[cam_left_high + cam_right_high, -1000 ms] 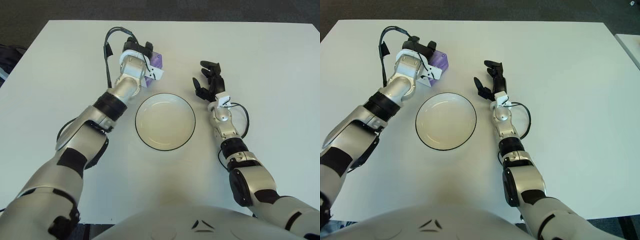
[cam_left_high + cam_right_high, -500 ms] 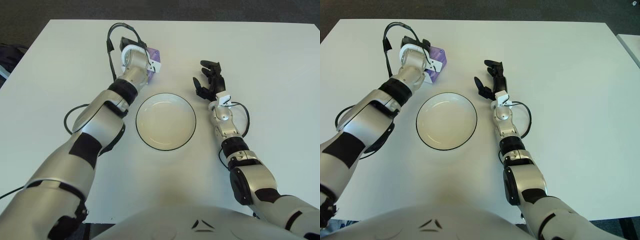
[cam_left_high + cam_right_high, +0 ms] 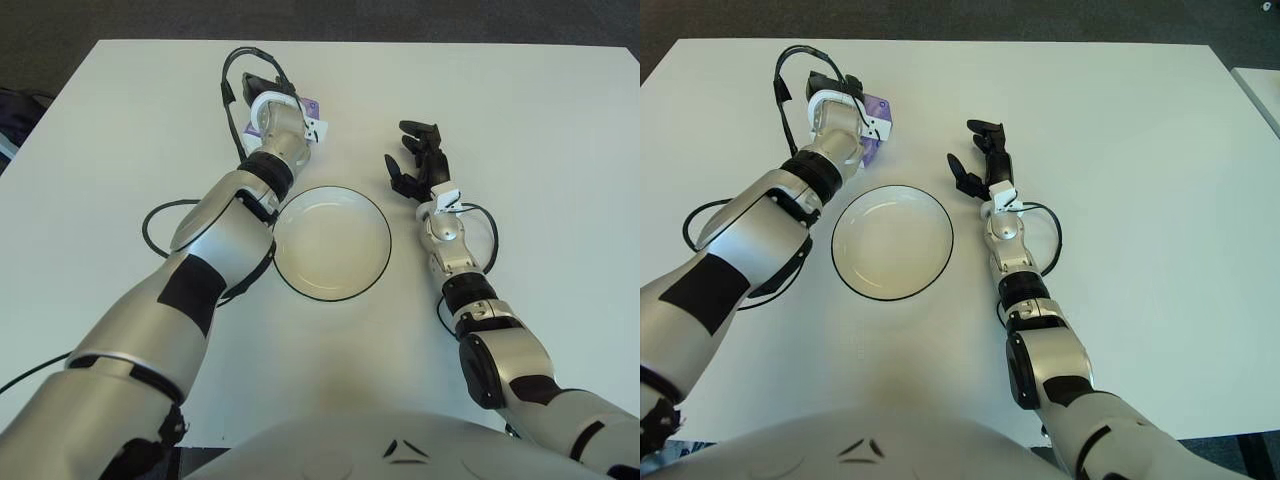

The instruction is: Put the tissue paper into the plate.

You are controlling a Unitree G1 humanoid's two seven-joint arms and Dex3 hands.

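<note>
Left hand [image 3: 840,118] is sitting over the tissue pack [image 3: 876,108], beyond the plate [image 3: 892,241] and off its far left rim. The wrist is covering most of the pack, so only a purple corner is showing to the right of the hand. I cannot tell whether the fingers are clamping the pack or merely lying over it; they are hidden behind the wrist housing.

The pack is looking to be on the table [image 3: 1120,120], apart from the plate, not yet over the dish. The plate is lying empty between the two arms.

Right hand [image 3: 980,165] is showing just off the plate's far right rim, fingers spread and holding nothing.

Risks, as judged from here:
- If the grip is shallow, the pack is likely slipping out during the lift, since soft plastic wrapping is giving little purchase.
- A low carry toward the plate is risking the pack or forearm clipping the near rim and shoving the light dish out of place.
- The loose black cable [image 3: 790,65] looping off the left wrist is hanging close to the pack and could snag it.
</note>
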